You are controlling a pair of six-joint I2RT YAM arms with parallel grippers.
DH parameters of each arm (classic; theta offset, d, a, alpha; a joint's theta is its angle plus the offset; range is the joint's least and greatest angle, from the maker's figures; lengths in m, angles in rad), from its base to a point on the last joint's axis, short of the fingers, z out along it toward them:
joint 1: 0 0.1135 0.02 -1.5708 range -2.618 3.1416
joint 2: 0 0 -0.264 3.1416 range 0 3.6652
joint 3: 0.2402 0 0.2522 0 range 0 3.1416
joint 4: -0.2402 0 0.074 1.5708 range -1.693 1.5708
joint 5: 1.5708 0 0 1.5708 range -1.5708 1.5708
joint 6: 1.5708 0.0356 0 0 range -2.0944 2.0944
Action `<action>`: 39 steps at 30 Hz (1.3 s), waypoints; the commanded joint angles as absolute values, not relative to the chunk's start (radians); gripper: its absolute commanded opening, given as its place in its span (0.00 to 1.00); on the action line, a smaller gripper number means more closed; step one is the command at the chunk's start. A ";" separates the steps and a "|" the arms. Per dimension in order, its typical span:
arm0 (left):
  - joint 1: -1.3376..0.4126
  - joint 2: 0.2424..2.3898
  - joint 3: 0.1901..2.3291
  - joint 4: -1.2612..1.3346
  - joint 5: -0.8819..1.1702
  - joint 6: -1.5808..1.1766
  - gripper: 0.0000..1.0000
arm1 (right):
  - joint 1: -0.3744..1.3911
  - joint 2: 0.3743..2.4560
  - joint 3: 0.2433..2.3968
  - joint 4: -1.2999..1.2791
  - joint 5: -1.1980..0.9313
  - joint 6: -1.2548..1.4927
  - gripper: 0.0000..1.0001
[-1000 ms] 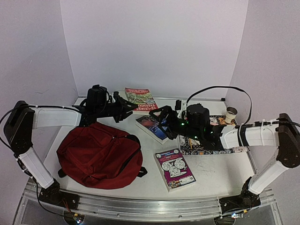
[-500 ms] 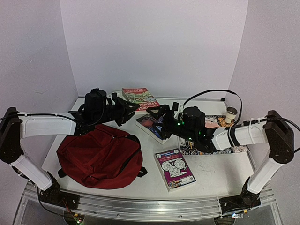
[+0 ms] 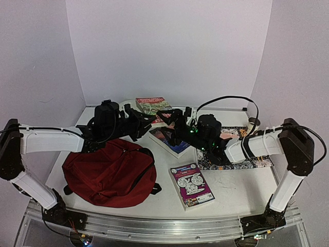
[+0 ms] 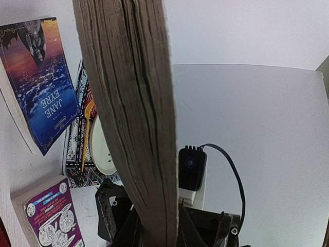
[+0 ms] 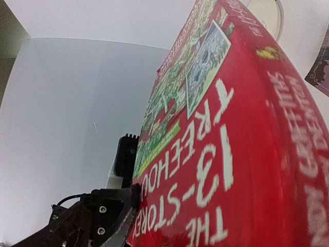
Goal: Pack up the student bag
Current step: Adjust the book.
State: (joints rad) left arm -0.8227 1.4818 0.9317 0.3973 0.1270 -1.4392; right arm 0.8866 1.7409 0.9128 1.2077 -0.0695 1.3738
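Note:
The student bag [image 3: 110, 172], a dark red backpack with black straps, lies at the front left of the table, beneath my left arm. At the back, my left gripper [image 3: 140, 122] is shut on the page edge of a red "13-Storey Treehouse" book [image 3: 153, 105]. The book's brown pages [image 4: 128, 103] rise from between the jaws in the left wrist view. My right gripper [image 3: 172, 117] is open at the book's opposite side. The red spine and cover [image 5: 231, 144] fill the right wrist view, with one finger [image 5: 115, 216] against the cover's edge; the other finger is hidden.
A blue Jane Eyre book [image 3: 168, 140] lies mid-table under my right gripper. A purple paperback [image 3: 191, 185] sits at the front. A black-and-white patterned placemat [image 3: 236, 162] lies under my right arm. White walls close in the back and sides.
My right gripper has swung left and back from over the blue book to the red book's side. My left gripper has shifted slightly right, still holding the red book.

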 commanded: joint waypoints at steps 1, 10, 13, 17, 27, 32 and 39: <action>-0.847 1.410 0.924 0.534 0.085 -1.438 0.00 | 0.877 1.759 0.975 1.324 -0.087 1.382 0.94; -0.898 1.387 0.890 0.553 0.031 -1.443 0.00 | 0.869 1.778 0.987 1.376 -0.087 1.396 0.73; -0.904 1.380 0.879 0.561 0.018 -1.442 0.00 | 0.868 1.786 0.995 1.396 -0.102 1.397 0.59; -0.907 1.365 0.867 0.561 0.010 -1.434 0.01 | 0.868 1.782 0.986 1.413 -0.112 1.390 0.32; -0.907 1.261 0.750 0.557 -0.063 -1.397 0.18 | 0.846 1.721 0.926 1.419 -0.123 1.354 0.00; -0.907 1.275 0.770 0.560 -0.055 -1.405 0.01 | 0.844 1.725 0.933 1.419 -0.159 1.340 0.05; -0.908 1.298 0.839 0.623 -0.106 -1.375 0.00 | 0.850 1.750 0.907 1.470 -0.159 1.374 0.58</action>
State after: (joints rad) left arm -0.9222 1.3293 0.7628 0.4512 -0.0221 -1.3961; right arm 0.8862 1.7859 0.9332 1.2757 -0.1977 1.3744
